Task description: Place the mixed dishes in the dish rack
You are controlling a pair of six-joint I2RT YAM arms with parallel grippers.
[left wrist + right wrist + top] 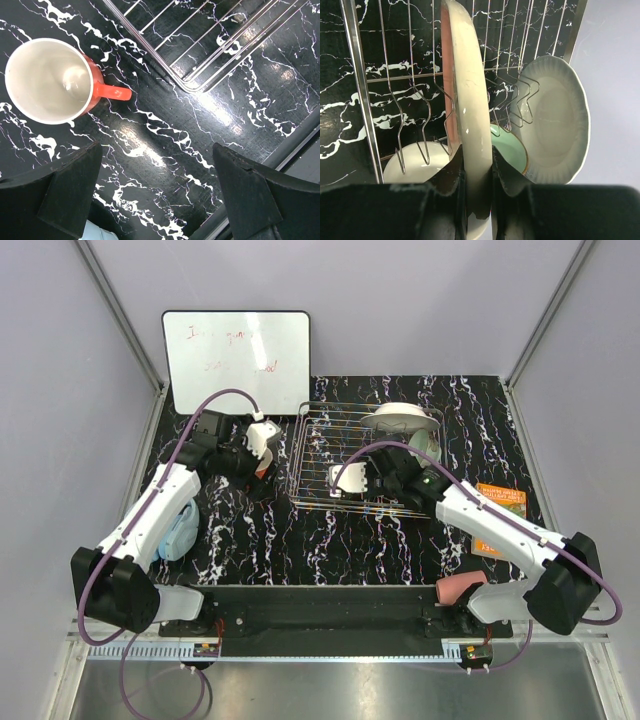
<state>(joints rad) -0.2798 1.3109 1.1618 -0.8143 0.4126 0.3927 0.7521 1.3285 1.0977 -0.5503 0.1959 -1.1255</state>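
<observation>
Pinching the pink-and-cream plate (470, 100) edge-on, right fingers (451, 184) hang over the dish rack (357, 95).

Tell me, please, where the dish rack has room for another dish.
The dish rack is bare wire on its left, by the orange mug. Its right end is crowded: white fluted-rim plate, mint-green bowl, white bowl, and the pink-and-cream plate in the right gripper.

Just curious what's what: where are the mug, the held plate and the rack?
mug (47, 80): left wrist view, pale inside.
held plate (472, 125): right wrist view, cream edge.
rack (191, 90): left wrist view, corner wire.
</observation>
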